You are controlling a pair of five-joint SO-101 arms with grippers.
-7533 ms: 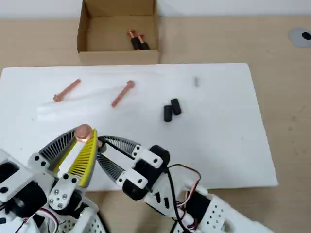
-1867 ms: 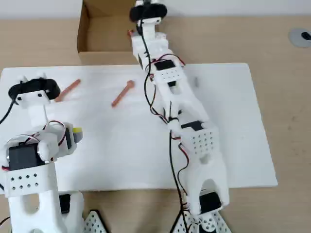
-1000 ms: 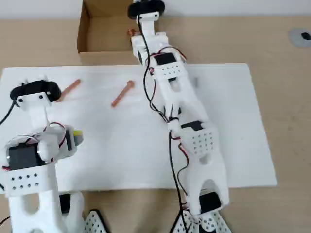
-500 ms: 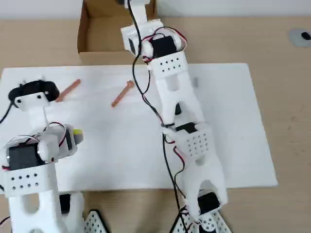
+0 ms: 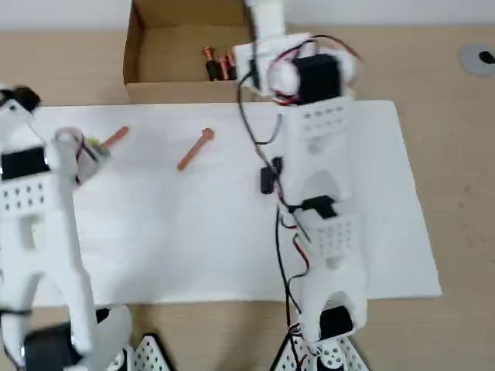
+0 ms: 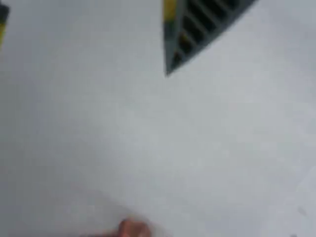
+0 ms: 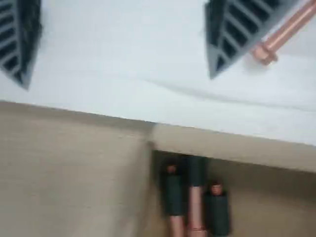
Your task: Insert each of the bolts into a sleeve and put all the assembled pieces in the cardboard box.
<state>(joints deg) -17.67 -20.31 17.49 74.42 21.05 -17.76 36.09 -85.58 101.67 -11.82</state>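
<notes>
Wooden desk (image 5: 456, 154), light grain, with a white sheet (image 5: 193, 232) over most of its middle. A grey disc (image 5: 479, 58) sits at the desk's far right corner.

The cardboard box (image 5: 186, 91) stands on the desk against the sheet's far edge, left of centre. Assembled pieces (image 5: 218, 66) lie side by side inside it, by its near wall toward its right corner.

On the sheet, an outer bolt (image 5: 116, 137) lies near the far left corner, its lower end hidden by the left arm (image 5: 39, 216). An inner bolt (image 5: 195, 148) lies bare, farther along the far edge toward the centre. Black sleeves (image 5: 266, 180) sit mid-sheet, partly under the right arm (image 5: 325, 232).

The right arm runs from the desk's near edge to the box's near right corner. The right gripper (image 7: 116, 78) is released, with fingers spread wide and nothing between them, above the sheet's far edge where it meets the box wall.

The left gripper (image 6: 84, 49) is also released and empty, fingers apart, over bare sheet near the left edge. A copper bolt head (image 6: 133, 228) lies near it; I cannot tell which bolt.
</notes>
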